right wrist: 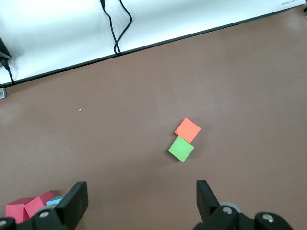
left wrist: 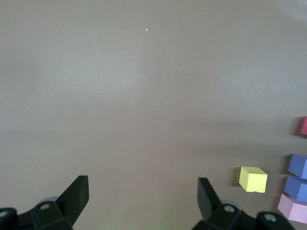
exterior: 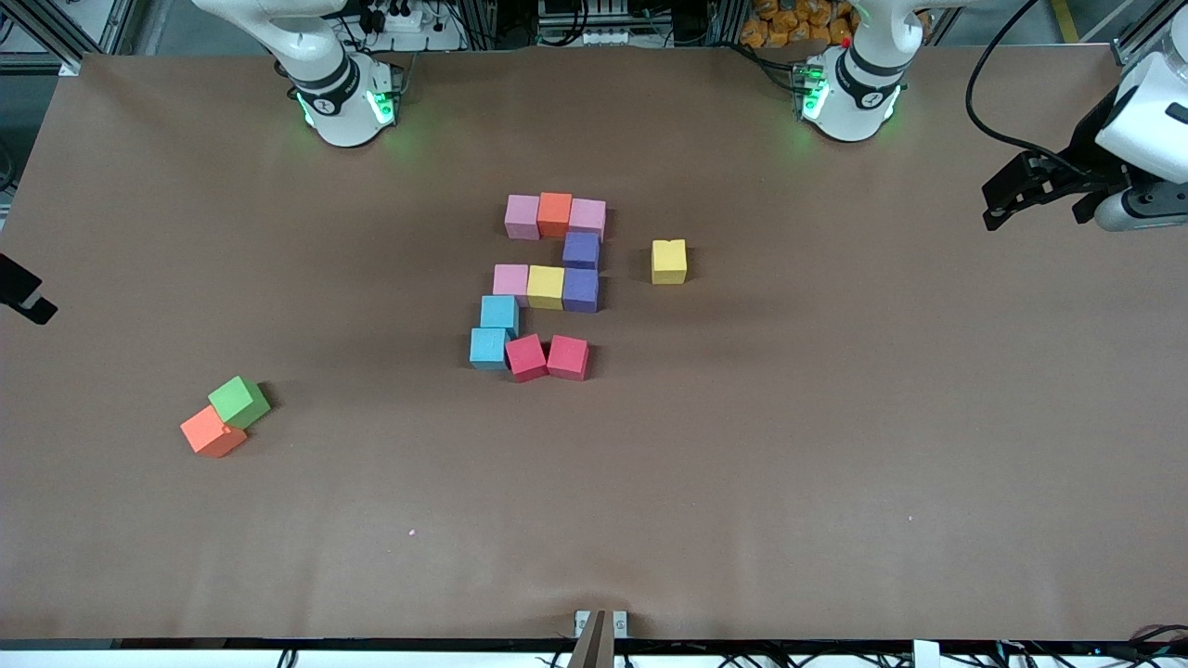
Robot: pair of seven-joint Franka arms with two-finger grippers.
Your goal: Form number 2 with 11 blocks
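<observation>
Eleven blocks lie edge to edge mid-table as the number 2: pink, orange and pink on the row nearest the bases, purple below, then pink, yellow, purple, then light blue, then light blue and two red. My left gripper hangs open and empty over the left arm's end of the table. My right gripper is open and empty at the right arm's end, mostly cut off in the front view.
A loose yellow cube sits beside the figure toward the left arm's end. A green cube touches a loose orange cube toward the right arm's end, nearer the front camera.
</observation>
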